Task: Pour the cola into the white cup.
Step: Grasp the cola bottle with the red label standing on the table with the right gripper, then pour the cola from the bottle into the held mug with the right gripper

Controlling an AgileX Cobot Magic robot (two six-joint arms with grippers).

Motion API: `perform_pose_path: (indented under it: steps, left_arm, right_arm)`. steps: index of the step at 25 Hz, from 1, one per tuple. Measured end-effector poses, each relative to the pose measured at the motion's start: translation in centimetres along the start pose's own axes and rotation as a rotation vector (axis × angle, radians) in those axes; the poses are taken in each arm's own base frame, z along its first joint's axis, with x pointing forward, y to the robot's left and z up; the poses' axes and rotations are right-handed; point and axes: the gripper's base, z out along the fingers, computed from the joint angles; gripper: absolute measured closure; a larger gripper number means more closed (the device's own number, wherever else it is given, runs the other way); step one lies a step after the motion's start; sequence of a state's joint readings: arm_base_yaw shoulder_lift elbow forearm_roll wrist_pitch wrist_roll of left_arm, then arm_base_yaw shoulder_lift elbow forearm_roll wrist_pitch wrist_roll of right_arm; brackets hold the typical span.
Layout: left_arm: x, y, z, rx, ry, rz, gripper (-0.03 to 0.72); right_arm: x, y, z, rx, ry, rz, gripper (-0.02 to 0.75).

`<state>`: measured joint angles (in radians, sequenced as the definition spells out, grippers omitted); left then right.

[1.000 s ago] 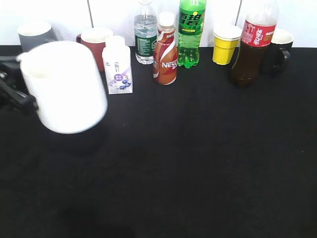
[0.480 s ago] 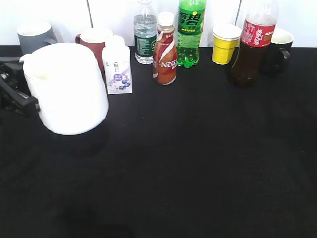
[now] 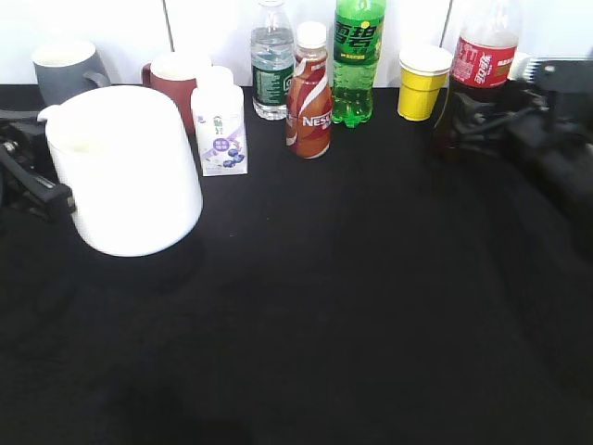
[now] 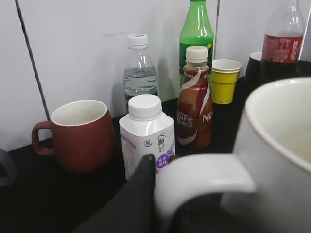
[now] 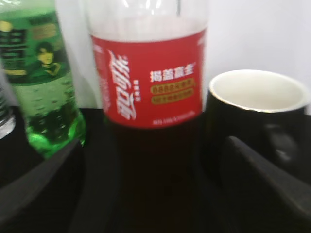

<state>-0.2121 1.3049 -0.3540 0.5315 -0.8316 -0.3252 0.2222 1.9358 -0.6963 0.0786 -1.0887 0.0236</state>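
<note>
Reaching step: your right gripper [image 5: 146,194] straddles the cola [image 5: 148,82] at the bench's far right edge, fingers spread. Left fingers [image 4: 141,194] clench the white cup's [image 3: 125,167] handle. Next, clamp the bottle.

bottles [image 3: 309,90]: 5 (one small white carton-shaped) | mugs [image 3: 125,167]: 4 | paper cup [image 3: 422,82]: 1

Both arms are matte black, with the right hand [image 5: 146,194] ending in broad, blunt, dark fingers.
</note>
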Motion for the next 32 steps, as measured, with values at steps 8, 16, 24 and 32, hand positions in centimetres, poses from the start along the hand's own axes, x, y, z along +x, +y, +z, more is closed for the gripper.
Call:
perform_pose_path:
  steps: [8, 16, 24, 32]
  left_arm:
    - [0.0, 0.0, 0.0, 0.001, 0.0, 0.001, 0.647]
    - [0.0, 0.0, 0.0, 0.001, 0.0, 0.001, 0.647]
    - [-0.1, 0.0, 0.0, 0.004, -0.006, 0.002, 0.648]
    - [0.0, -0.1, 0.0, 0.009, -0.005, 0.007, 0.648]
  right_arm:
    - [2.2, 0.2, 5.0, -0.003, -0.017, 0.006, 0.079]
    - [2.8, 0.3, 6.8, -0.005, -0.04, 0.008, 0.306]
    - [1.8, 0.7, 6.0, -0.043, -0.092, -0.027, 0.351]
    - [-6.6, 7.1, -0.5, -0.397, -0.251, -0.162, 0.353]
